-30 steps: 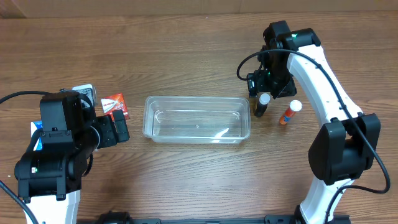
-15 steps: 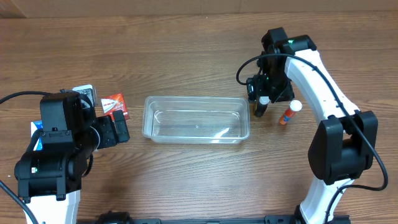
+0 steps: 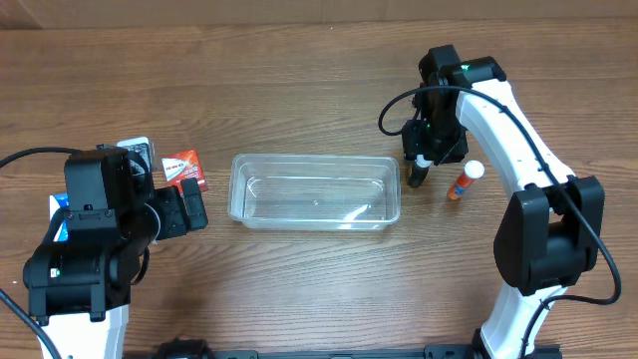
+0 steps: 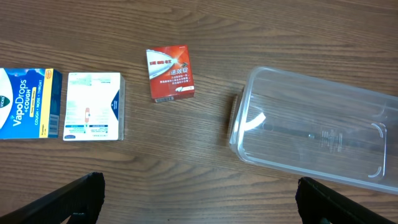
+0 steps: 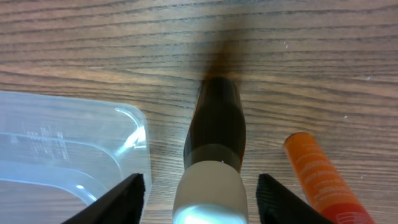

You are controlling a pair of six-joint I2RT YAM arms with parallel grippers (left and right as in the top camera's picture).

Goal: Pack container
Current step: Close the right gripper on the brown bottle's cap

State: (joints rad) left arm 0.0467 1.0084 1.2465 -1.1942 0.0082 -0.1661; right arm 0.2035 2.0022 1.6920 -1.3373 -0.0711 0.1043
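Container: the clear tub (image 3: 315,191) sits open side up at the middle of the desk (image 3: 299,80), long side running left to right, with nothing inside it.
Dark bottle: a dark bottle with a white cap (image 3: 420,170) is just beside the container's right end. In the right wrist view its cap points toward the camera.
Right end effector: the right end effector (image 3: 427,160) is over the bottle's cap with its fingers (image 5: 127,196) spread apart, one on each side of the cap. A gap shows on both sides, so it is not clamped.
Orange tube: an orange tube (image 3: 464,180) with a white cap stands on the desk just right of the bottle, apart from it.
Red box: a small red box (image 3: 184,168) lies flat, near the container's left end.
Left end effector: the left end effector (image 4: 205,199) hangs over the desk left of the container, fingers wide apart and holding nothing.
Other boxes: a white box (image 4: 93,106) and a blue cough drops box (image 4: 28,102) lie side by side, left of the red box.
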